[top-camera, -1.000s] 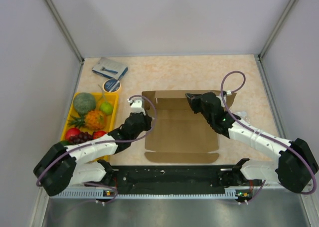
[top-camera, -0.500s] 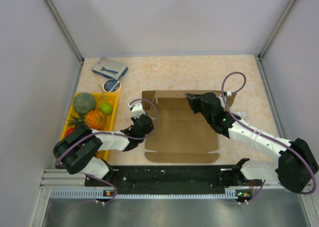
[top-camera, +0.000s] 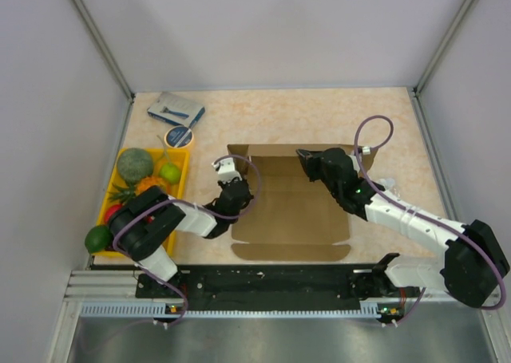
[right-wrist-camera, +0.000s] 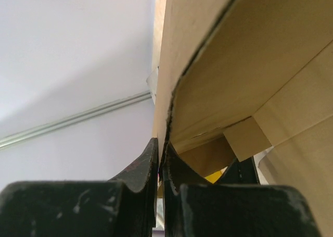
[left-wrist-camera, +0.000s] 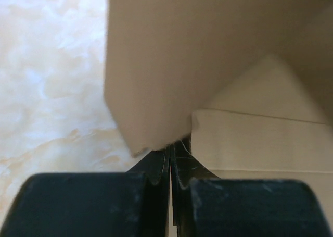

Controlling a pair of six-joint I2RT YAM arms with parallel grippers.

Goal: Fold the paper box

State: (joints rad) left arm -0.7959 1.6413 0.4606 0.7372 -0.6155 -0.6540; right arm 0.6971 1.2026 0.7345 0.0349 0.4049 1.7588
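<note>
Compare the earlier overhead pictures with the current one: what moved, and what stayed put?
The left arm drew its elbow in, nudging the left gripper slightly right along the left edge of the paper box and uncovering a green fruit. The right gripper and the box stayed put.

bright even light, soft shadows; paper box (left-wrist-camera: 208, 49) blurred in wrist views

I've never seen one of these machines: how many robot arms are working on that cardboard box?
2. The left arm reaches the left side of the paper box; the right arm stretches across to its far edge. None seems hidden.
</note>
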